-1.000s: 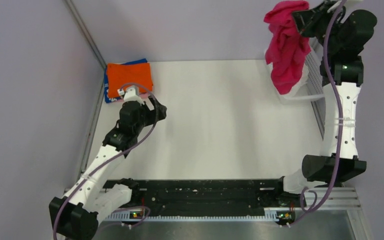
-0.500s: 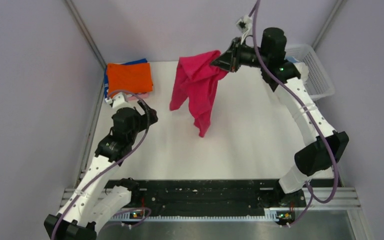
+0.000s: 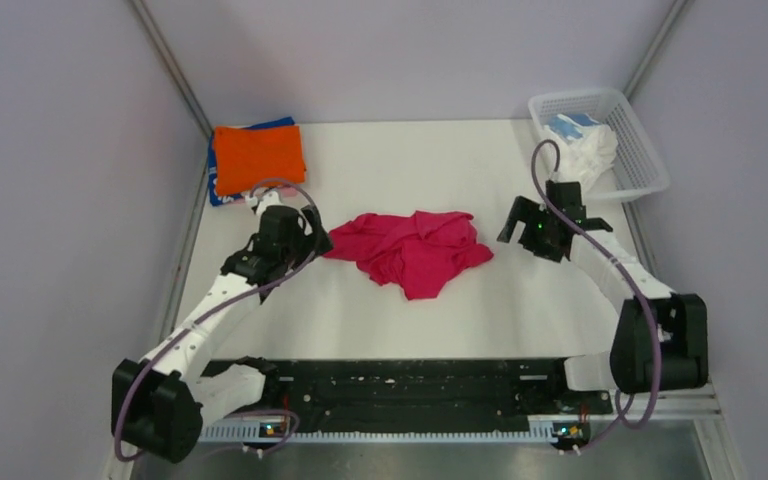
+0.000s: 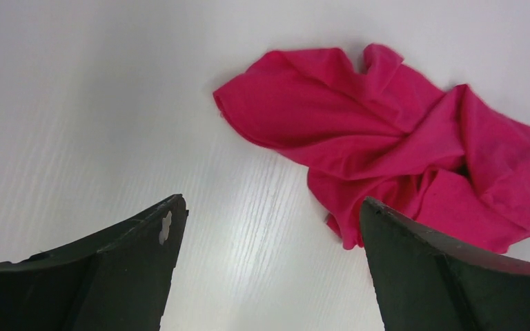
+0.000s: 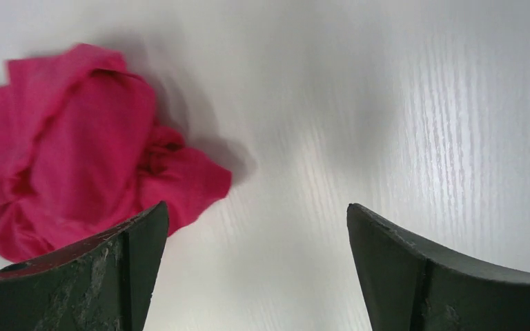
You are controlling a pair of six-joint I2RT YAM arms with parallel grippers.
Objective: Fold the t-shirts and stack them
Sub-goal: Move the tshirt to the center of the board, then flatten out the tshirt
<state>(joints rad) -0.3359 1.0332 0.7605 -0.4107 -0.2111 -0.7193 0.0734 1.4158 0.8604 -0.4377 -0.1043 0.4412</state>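
Observation:
A crimson-pink t-shirt (image 3: 412, 250) lies crumpled in the middle of the white table, also seen in the left wrist view (image 4: 400, 145) and the right wrist view (image 5: 83, 152). My left gripper (image 3: 310, 232) is open just left of it, and the wrist view of the left gripper (image 4: 269, 214) shows only bare table between the jaws. My right gripper (image 3: 513, 222) is open just right of the shirt, with the right gripper (image 5: 257, 214) empty as well. A folded orange t-shirt (image 3: 258, 155) tops a blue one (image 3: 222, 192) at the back left.
A white mesh basket (image 3: 640, 150) at the back right holds white and light-blue cloth (image 3: 582, 145). Grey walls close in the table on the left, back and right. A black rail (image 3: 390, 385) runs along the near edge.
My right gripper carried the crimson-pink shirt from over the basket to the table's middle, opened and let it drop in a heap. The left gripper moved slightly toward the centre.

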